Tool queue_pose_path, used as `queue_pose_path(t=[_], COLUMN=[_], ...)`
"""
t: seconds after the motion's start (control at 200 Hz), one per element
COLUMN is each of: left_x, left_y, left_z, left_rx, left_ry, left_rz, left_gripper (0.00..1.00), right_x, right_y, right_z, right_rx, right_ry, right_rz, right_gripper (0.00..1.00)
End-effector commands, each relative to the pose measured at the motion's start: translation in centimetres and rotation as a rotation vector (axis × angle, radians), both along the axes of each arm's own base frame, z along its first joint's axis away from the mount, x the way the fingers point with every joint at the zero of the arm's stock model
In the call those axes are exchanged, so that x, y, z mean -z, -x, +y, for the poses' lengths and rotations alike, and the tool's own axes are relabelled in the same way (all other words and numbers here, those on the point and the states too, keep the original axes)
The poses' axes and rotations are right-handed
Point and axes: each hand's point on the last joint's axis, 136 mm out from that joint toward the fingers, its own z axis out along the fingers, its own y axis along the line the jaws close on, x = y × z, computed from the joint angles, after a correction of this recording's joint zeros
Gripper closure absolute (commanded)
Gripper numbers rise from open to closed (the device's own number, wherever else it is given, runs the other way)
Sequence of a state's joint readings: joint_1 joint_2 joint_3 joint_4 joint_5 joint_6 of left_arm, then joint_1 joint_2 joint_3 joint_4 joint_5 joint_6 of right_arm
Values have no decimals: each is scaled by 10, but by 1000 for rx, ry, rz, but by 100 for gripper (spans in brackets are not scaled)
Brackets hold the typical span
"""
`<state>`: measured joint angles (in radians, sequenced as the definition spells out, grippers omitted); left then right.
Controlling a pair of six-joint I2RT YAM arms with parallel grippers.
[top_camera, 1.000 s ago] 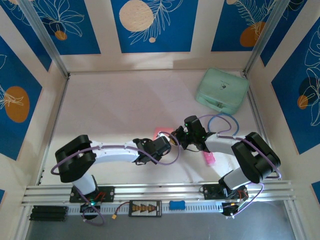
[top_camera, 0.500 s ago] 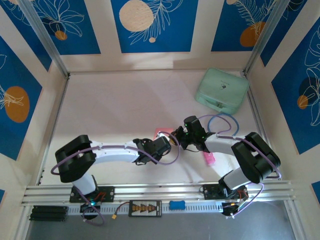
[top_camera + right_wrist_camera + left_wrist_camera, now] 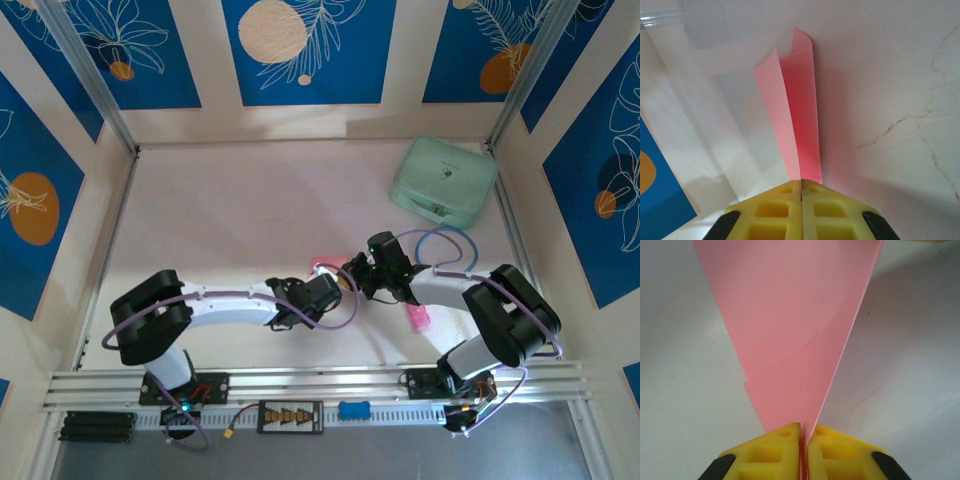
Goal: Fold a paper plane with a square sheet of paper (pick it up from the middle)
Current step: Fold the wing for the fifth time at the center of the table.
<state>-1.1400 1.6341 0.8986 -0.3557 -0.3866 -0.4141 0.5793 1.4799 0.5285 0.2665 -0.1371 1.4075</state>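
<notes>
Two pinch points on one piece. At left gripper [image 3: 803, 432]: yellow pads closing on the narrow tip of the paper plane [image 3: 790, 330], a small gap still between them. At right gripper [image 3: 801, 185]: clamped on the other end, two salmon layers rising edge-on out of the pads, fold open slightly at the far end.

Outward from left pads: widens into a long pointed triangle, small step in one edge, faint crease across the face. Partly folded at best, not a finished dart yet.

Placement, taking the mint-green case [image 3: 444, 182] as landmark: held left of the case and nearer the arm bases, well apart from it, between the two wrists facing each other. Looks raised off the table [image 3: 230, 210], judging by the shadow underneath, but hard to confirm.

Likely reason for the opposed grip: keeps thin paper taut and the layers aligned so a crease can be set without the sheet sagging or twisting. Risk: pulling unevenly tears or skews it.

Bright-pink stick [image 3: 417, 316]: straight toward the bases from the case, beside the right arm, untouched.
</notes>
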Motion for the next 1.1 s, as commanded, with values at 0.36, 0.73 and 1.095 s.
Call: queue_pose_path(t=[0.36,0.73,1.095], left_x=[12,20,11], left_y=[1,-3,7], left_z=[7,3,0], left_rx=[-35,4,105], left_ry=[36,101,325], left_rz=[37,31,-53], left_gripper=[100,100,100], right_x=[-14,-24,-23], right_y=[12,24,27], right_z=[-34,-71,-69], right_rx=[13,85,73], right_ry=[116,145,128], right_rz=[-62,-105,-120], right_gripper=[62,59,58])
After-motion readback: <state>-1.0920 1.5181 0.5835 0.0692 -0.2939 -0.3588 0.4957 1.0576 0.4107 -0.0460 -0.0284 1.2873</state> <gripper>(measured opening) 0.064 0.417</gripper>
